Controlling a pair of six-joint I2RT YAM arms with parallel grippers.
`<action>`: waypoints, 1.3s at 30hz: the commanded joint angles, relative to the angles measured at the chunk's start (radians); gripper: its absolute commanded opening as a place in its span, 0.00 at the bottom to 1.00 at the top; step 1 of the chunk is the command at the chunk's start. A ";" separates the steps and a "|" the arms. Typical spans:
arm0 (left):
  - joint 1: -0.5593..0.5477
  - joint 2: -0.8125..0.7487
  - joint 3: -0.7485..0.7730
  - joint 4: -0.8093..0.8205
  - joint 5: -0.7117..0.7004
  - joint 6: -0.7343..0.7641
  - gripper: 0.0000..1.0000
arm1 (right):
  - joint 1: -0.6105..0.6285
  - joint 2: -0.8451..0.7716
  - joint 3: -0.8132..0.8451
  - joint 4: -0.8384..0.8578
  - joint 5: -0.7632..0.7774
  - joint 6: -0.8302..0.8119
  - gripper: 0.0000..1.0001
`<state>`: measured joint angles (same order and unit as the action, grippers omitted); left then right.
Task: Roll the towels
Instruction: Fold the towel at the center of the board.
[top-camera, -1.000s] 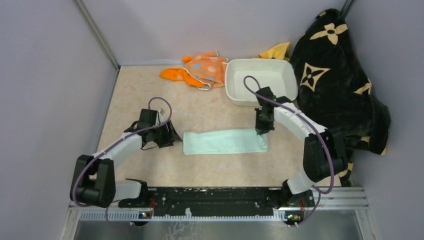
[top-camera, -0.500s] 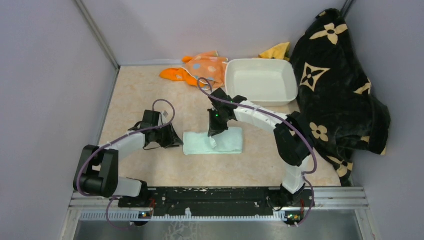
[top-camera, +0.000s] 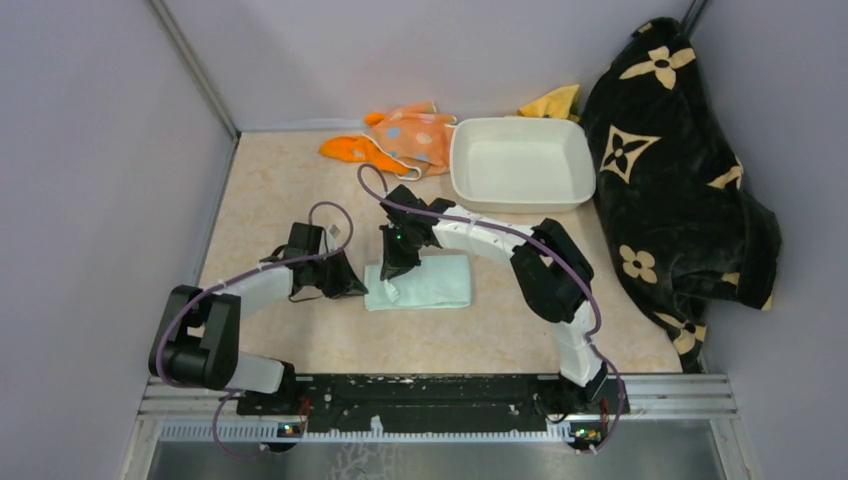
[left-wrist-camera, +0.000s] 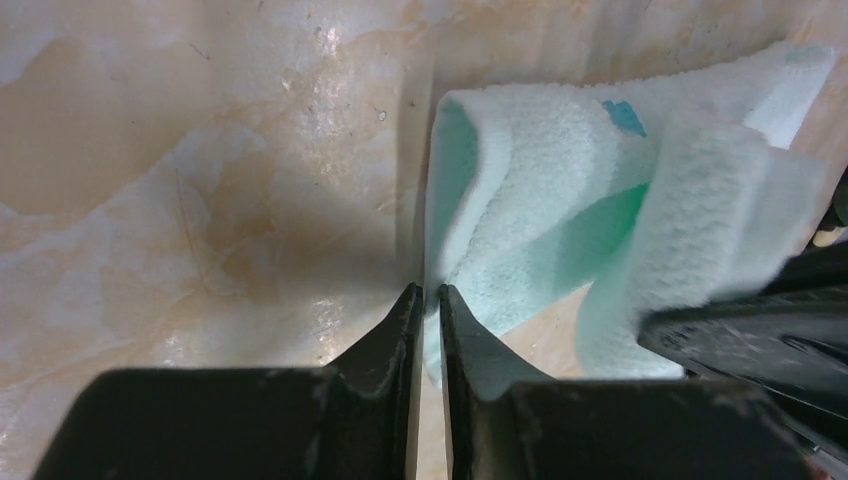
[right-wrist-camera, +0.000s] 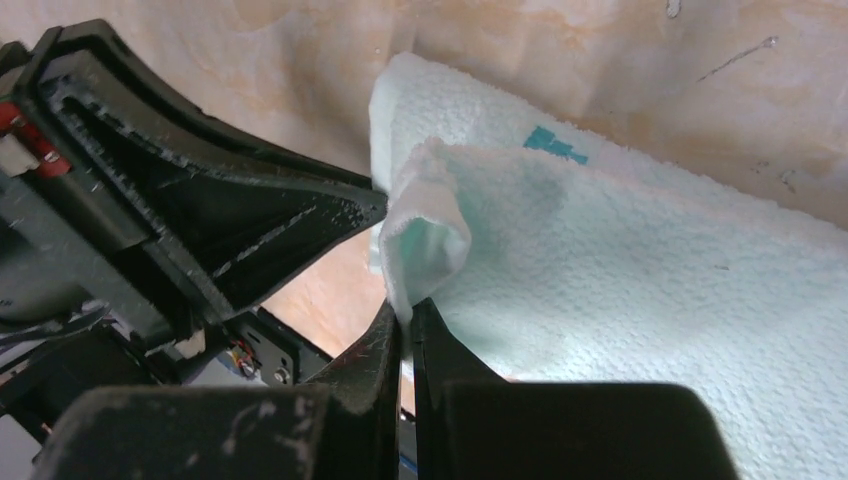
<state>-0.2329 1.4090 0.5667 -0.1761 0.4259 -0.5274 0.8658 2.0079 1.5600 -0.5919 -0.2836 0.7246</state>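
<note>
Mint towel (top-camera: 430, 285) mid-frame on desk (top-camera: 290, 185), long axis left-right. Your right tool (top-camera: 392, 268) is clamped on its folded-over end; left tool (top-camera: 352, 284) sits at the towel's left edge, jaws nearly together, grip unclear.

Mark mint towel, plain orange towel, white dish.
mint towel (top-camera: 440, 285), top view, folded upper layer
plain orange towel (top-camera: 350, 150), top view, bunched middle
white dish (top-camera: 523, 204), top view, near rim

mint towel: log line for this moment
mint towel: folded over | right jaws: shut on folded edge | left jaws: at left end, grip unclear
</note>
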 joint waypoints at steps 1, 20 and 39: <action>-0.009 0.007 -0.011 0.031 0.023 -0.008 0.16 | 0.014 0.043 0.057 0.060 -0.009 0.034 0.00; -0.028 0.003 -0.025 0.041 0.019 -0.025 0.10 | 0.028 0.076 0.051 0.132 -0.043 0.099 0.05; -0.032 -0.271 0.042 -0.224 -0.191 0.013 0.43 | -0.093 -0.298 -0.280 0.225 -0.082 -0.095 0.45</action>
<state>-0.2573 1.2060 0.5591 -0.3134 0.2890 -0.5419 0.8516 1.8751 1.4105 -0.4694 -0.3546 0.6724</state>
